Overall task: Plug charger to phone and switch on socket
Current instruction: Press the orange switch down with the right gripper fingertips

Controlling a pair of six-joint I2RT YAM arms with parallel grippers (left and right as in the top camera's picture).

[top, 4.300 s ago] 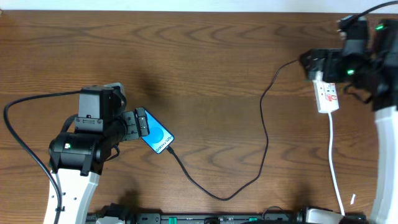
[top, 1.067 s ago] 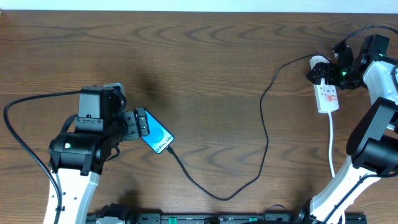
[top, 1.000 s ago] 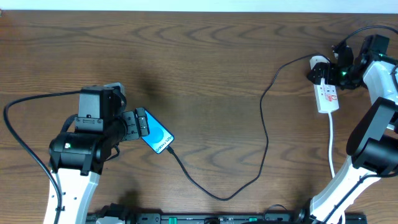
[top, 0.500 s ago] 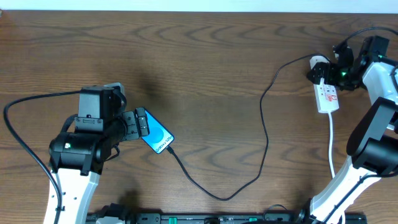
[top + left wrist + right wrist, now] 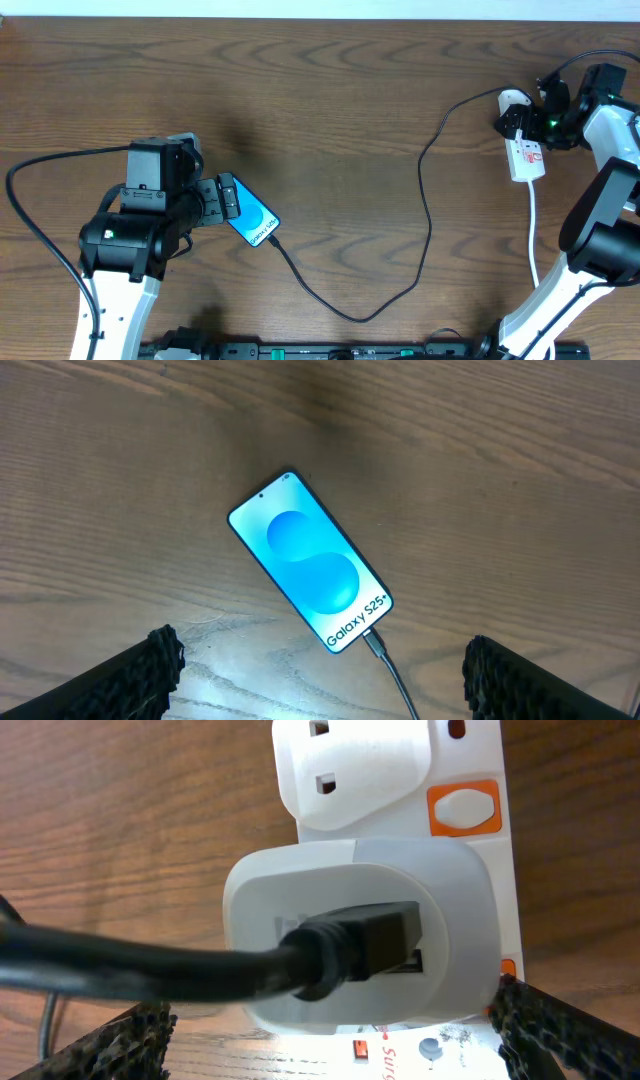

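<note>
The phone lies face up at the left, its screen light blue; it also shows in the left wrist view. The black charger cable has its plug tip in the phone's lower end. It runs in a loop to a white adapter seated in the socket strip. My left gripper is open and empty high above the phone. My right gripper is open over the strip's far end, its fingers either side of the adapter. An orange switch sits beyond the adapter.
The strip's white cord runs toward the table's front edge at the right. The left arm's black lead loops over the table at the far left. The table is dark brown wood.
Since the oldest frame my right arm has swung aside and now reaches the strip from the right. In the last second the right gripper shifted slightly. Left arm, phone and cable are unmoved.
</note>
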